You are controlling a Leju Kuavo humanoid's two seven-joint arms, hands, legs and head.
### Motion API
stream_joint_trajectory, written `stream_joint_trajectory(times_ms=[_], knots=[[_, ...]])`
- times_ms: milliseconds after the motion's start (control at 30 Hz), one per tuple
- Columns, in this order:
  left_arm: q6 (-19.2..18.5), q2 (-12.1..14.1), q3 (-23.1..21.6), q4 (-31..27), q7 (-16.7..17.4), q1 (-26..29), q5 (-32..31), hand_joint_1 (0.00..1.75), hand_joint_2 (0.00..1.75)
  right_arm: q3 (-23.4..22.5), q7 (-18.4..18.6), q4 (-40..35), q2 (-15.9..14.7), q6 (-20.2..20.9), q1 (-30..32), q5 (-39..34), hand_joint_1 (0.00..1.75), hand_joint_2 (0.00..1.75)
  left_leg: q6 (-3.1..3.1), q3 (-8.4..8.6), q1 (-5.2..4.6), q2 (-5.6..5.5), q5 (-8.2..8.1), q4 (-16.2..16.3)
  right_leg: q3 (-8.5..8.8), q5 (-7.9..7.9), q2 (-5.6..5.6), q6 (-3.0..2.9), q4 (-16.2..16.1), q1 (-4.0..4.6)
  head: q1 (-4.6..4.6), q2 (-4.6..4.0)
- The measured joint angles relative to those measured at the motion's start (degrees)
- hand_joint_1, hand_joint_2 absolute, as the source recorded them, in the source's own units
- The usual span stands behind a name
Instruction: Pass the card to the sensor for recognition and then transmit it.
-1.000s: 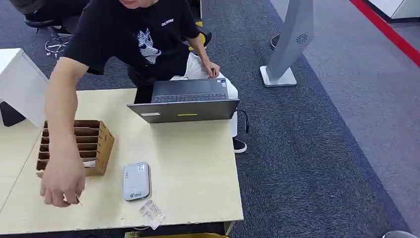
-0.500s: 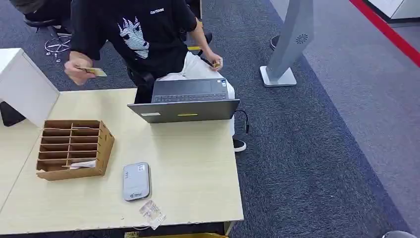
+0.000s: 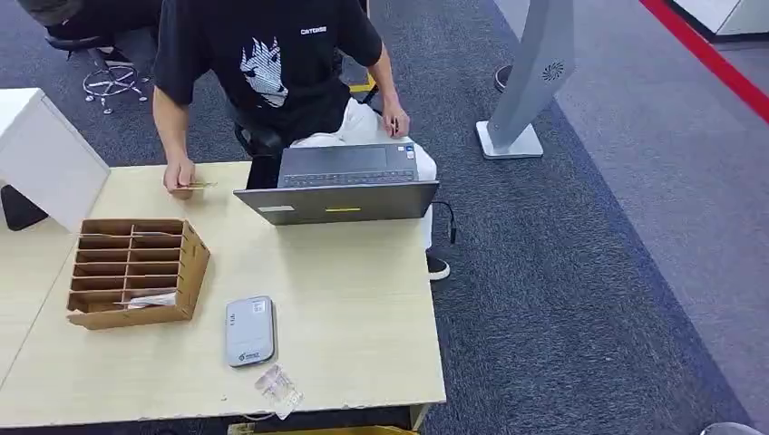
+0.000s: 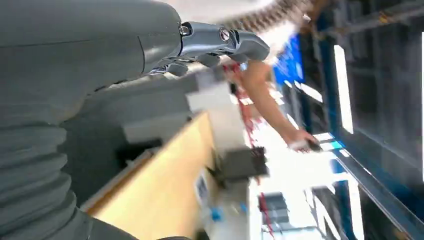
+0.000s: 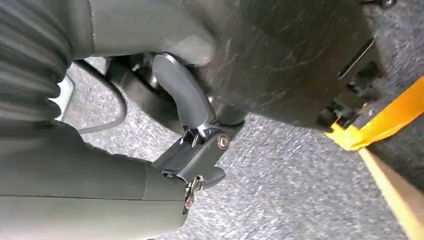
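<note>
While the right hand (image 5: pixel 192 150) hangs low over grey carpet in its wrist view, nothing lies in it; whether its fingers are curled in or apart cannot be told from that angle. The left hand (image 4: pixel 210 47) appears in its own wrist view beside the table edge, holding nothing visible; its fingers are too blurred for me to judge their spread.

Taking the grey sensor (image 3: pixel 249 331) as the landmark: it lies flat near the front edge of the table (image 3: pixel 345 308), with no card on it. A clear plastic wrapper (image 3: pixel 278 391) sits just in front of it. The cardboard organizer (image 3: pixel 134 269) stands to its left, a pale slip lying in one lower slot. Well behind the sensor, past the organizer, a person's hand (image 3: pixel 180 174) holds the card (image 3: pixel 198 185) at the far edge of the table, next to the open laptop (image 3: pixel 340 186).

Assessment: the task appears not yet begun. The card is with the person, not the robot. Taking the card, presenting it to the sensor and handing it on all remain outstanding.
</note>
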Motion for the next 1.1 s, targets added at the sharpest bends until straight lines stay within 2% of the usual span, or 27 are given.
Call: stream_joint_trajectory(times_ms=[133, 167, 233, 300, 367, 467, 533, 567, 733, 867, 1100], knots=[[-0.5, 2.6, -0.8, -1.0, 0.1, -3.2, -4.6, 0.00, 1.75, 0.0, -0.5, 1.8, 0.7, 1.6, -0.9, 0.0, 0.00, 1.75, -0.14, 0.02, 0.00, 0.00, 0.09, 0.0, -0.01, 0.05, 0.00, -0.08, 0.0, 0.08, -0.02, 0.00], [0.3, 3.7, -1.5, -0.9, 1.2, -4.0, -5.9, 0.00, 1.75, -0.1, -0.9, 2.2, 0.9, 2.1, -1.2, 0.0, 0.00, 1.75, -0.15, 0.02, 0.01, -0.01, 0.10, 0.0, -0.01, 0.08, 0.00, -0.13, 0.0, 0.12, 0.00, 0.00], [3.1, 7.8, -3.7, -0.3, 3.5, -6.0, -7.5, 0.00, 1.75, -0.3, -1.4, 3.2, 1.2, 3.2, -1.7, 0.3, 0.00, 1.75, -0.21, 0.00, 0.04, -0.03, 0.13, 0.0, -0.01, 0.11, -0.02, -0.16, 0.0, 0.14, -0.02, 0.00], [5.5, 10.9, -6.1, 0.3, 4.6, -7.4, -7.9, 0.00, 1.75, -0.5, -1.6, 4.3, 1.7, 3.7, -2.0, 0.5, 0.00, 1.75, -0.31, 0.00, 0.11, -0.02, 0.18, 0.0, -0.01, 0.15, 0.00, -0.24, 0.0, 0.14, -0.07, 0.00], [6.2, 12.7, -7.4, 0.9, 5.4, -8.3, -8.8, 0.00, 1.75, -0.8, -1.9, 4.9, 1.9, 4.0, -2.1, 0.9, 0.00, 1.75, -0.34, 0.01, 0.14, -0.01, 0.20, 0.0, -0.05, 0.16, 0.01, -0.25, 0.0, 0.16, -0.07, 0.00], [6.9, 17.9, -10.8, 4.4, 11.0, -11.9, -15.9, 0.00, 1.75, -1.2, -2.5, 6.1, 2.4, 4.9, -2.6, 1.2, 0.00, 1.75, -0.38, -0.06, 0.16, -0.17, 0.28, 0.0, -0.06, 0.22, -0.14, -0.35, 0.0, 0.28, -0.02, 0.00], [7.1, 20.7, -12.9, 6.7, 12.8, -14.2, -18.5, 0.00, 1.75, -1.4, -2.9, 6.8, 2.7, 5.6, -2.9, 1.2, 0.00, 1.75, -0.43, -0.07, 0.16, -0.15, 0.31, 0.0, -0.03, 0.25, -0.16, -0.39, 0.0, 0.27, -0.07, 0.00], [7.2, 21.9, -13.9, 7.6, 13.8, -15.1, -20.0, 0.00, 1.75, -1.7, -3.1, 7.1, 2.9, 5.8, -2.9, 1.1, 0.00, 1.75, -0.46, -0.06, 0.16, -0.11, 0.32, 0.0, -0.06, 0.29, -0.10, -0.43, 0.0, 0.28, -0.07, -0.02], [4.7, 27.3, -19.7, 16.0, 23.3, -22.8, -30.8, 0.00, 1.75, -3.6, -4.5, 8.6, 3.7, 7.0, -3.1, -0.1, 0.00, 1.75, -0.45, -0.10, 0.17, -0.16, 0.46, 0.0, -0.10, 0.35, -0.11, -0.44, 0.0, 0.29, -0.07, -0.02], [4.2, 29.9, -24.8, 23.7, 28.0, -28.4, -36.9, 0.00, 1.75, -5.3, -5.8, 9.6, 4.2, 7.0, -3.0, -0.5, 0.00, 1.75, -0.49, -0.11, 0.17, -0.10, 0.49, 0.0, -0.13, 0.46, -0.09, -0.55, 0.0, 0.29, -0.07, 0.00], [3.9, 30.1, -32.7, 33.1, 30.8, -35.7, -38.9, 0.00, 1.75, -8.2, -6.5, 10.4, 4.7, 6.3, -2.6, -0.5, 0.00, 1.75, -0.48, -0.17, 0.16, -0.09, 0.51, 0.0, -0.19, 0.47, -0.05, -0.56, 0.0, 0.29, -0.04, -0.02]])
